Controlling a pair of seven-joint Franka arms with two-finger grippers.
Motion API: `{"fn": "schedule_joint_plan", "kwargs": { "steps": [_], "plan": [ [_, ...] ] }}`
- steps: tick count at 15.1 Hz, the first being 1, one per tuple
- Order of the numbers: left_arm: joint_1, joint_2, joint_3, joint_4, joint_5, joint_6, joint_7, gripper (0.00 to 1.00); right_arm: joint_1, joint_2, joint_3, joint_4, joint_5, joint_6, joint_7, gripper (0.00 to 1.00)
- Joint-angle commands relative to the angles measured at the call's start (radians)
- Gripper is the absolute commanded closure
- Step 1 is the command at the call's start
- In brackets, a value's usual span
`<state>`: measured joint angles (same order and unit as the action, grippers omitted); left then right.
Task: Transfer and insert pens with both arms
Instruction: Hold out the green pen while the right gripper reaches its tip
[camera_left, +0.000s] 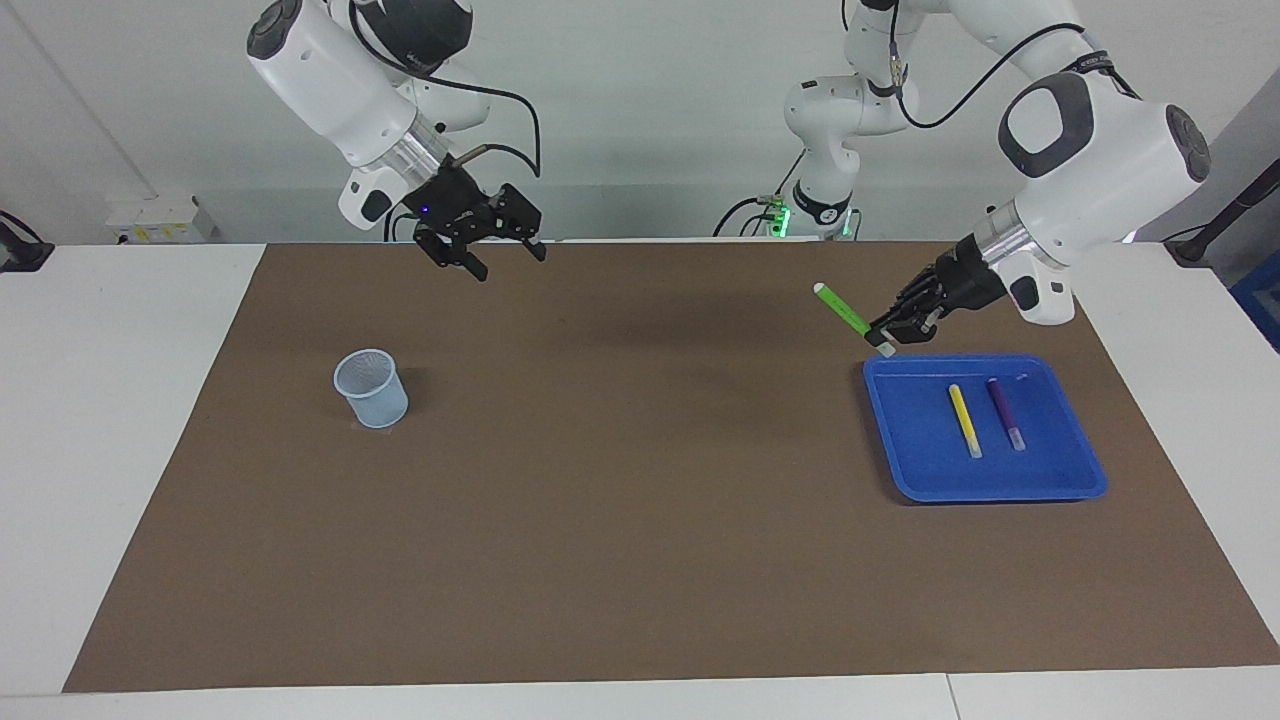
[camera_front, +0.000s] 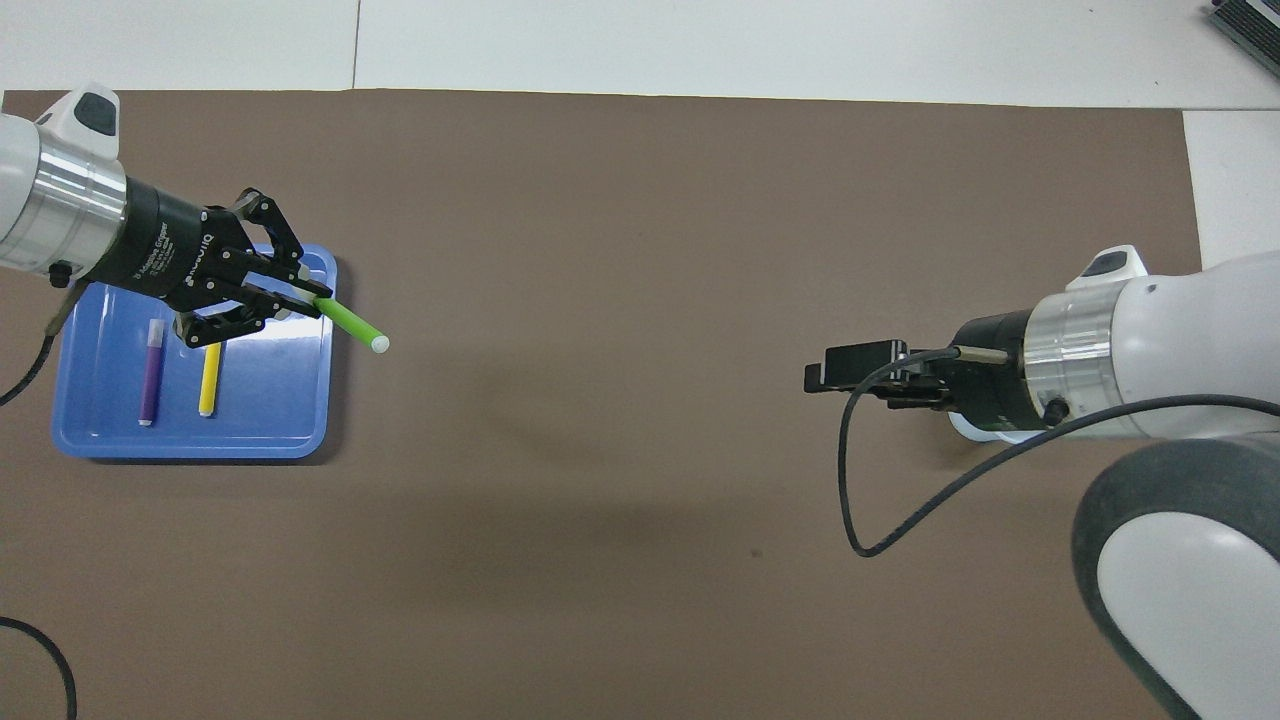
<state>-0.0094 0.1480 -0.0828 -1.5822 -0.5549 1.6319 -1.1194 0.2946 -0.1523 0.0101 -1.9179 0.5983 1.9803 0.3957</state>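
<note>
My left gripper (camera_left: 893, 335) (camera_front: 303, 299) is shut on the pale end of the green pen (camera_left: 842, 309) (camera_front: 350, 325). It holds the pen up in the air over the blue tray's (camera_left: 985, 492) (camera_front: 190, 445) corner, and the pen's free end points out over the brown mat. The yellow pen (camera_left: 964, 420) (camera_front: 209, 385) and the purple pen (camera_left: 1005, 412) (camera_front: 150, 375) lie side by side in the tray. My right gripper (camera_left: 508, 262) (camera_front: 825, 365) hangs open and empty above the mat, off to the side of the mesh cup (camera_left: 371, 388).
The pale blue mesh cup stands upright on the brown mat (camera_left: 620, 480) toward the right arm's end; in the overhead view the right wrist covers most of it. My left arm's white base with green lights (camera_left: 825, 150) stands at the robots' edge of the table.
</note>
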Motion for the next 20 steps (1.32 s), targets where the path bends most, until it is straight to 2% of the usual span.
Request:
{"fn": "schedule_joint_plan", "kwargs": {
  "steps": [1, 4, 10, 13, 17, 20],
  "plan": [
    [-0.006, -0.024, 0.005, -0.03, -0.052, -0.023, -0.136, 1.0, 0.089, 0.007, -0.001, 0.002, 0.026, 0.125, 0.182, 0.0],
    [-0.006, -0.039, 0.0, -0.058, -0.138, -0.029, -0.229, 1.0, 0.185, 0.016, -0.001, 0.002, 0.026, 0.267, 0.34, 0.0],
    [-0.008, -0.093, -0.037, -0.16, -0.201, -0.05, -0.281, 1.0, 0.32, 0.062, -0.001, 0.003, 0.021, 0.452, 0.405, 0.0],
    [-0.029, -0.111, -0.037, -0.193, -0.214, -0.064, -0.322, 1.0, 0.374, 0.088, 0.001, 0.003, 0.0, 0.479, 0.393, 0.0],
    [-0.046, -0.12, -0.037, -0.211, -0.232, -0.063, -0.394, 1.0, 0.422, 0.146, 0.007, 0.025, -0.172, 0.468, 0.394, 0.0],
    [-0.07, -0.122, -0.035, -0.214, -0.232, -0.063, -0.404, 1.0, 0.434, 0.171, 0.008, 0.03, -0.178, 0.479, 0.402, 0.0]
  ]
}}
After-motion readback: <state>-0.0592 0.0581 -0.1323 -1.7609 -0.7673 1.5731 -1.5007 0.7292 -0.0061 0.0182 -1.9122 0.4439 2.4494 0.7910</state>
